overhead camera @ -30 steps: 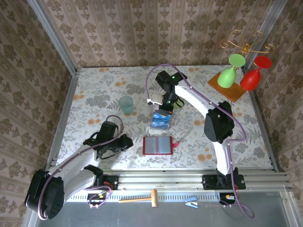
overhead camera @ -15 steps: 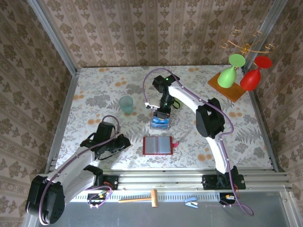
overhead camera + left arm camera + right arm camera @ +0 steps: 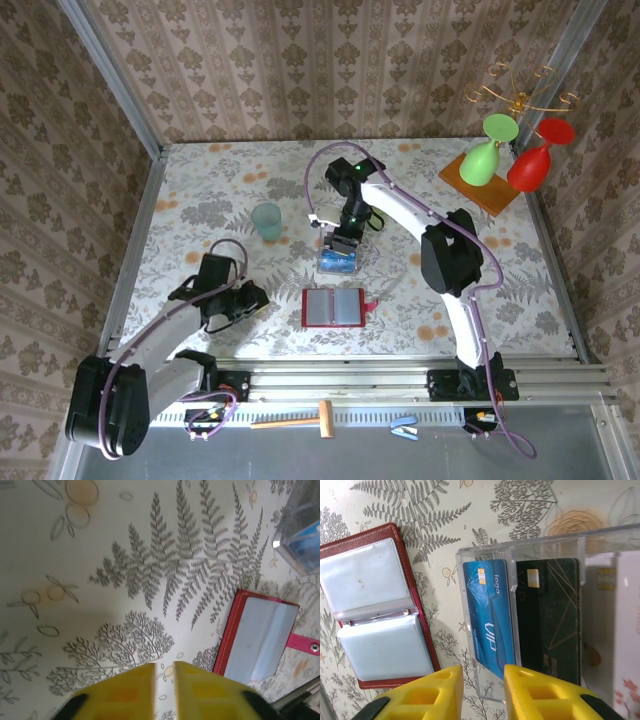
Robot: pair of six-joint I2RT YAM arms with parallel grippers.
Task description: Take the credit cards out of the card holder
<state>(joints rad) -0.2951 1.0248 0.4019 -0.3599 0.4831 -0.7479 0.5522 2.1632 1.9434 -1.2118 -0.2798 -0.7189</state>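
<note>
The red card holder (image 3: 333, 307) lies open and flat on the cloth, its grey pocket panels (image 3: 367, 615) facing up. Just beyond it stands a clear plastic box (image 3: 340, 262) holding the credit cards side by side: a blue one (image 3: 489, 615), a black one (image 3: 550, 620) and a white-pink one (image 3: 620, 630). My right gripper (image 3: 483, 690) hovers over the box, open, with the blue card's near end and the box wall below the gap. My left gripper (image 3: 165, 677) is left of the holder (image 3: 260, 640), its fingers a narrow slit apart over bare cloth.
A teal cup (image 3: 267, 221) stands at the back left of the box. A wooden board (image 3: 480, 182) at the back right carries a green glass (image 3: 485, 155) and a red glass (image 3: 535, 160). Patterned walls close in three sides.
My right gripper's jaws have parted over the box, and the blue card rests inside it. My left gripper has drawn slightly left, away from the holder, and its fingers have parted a little.
</note>
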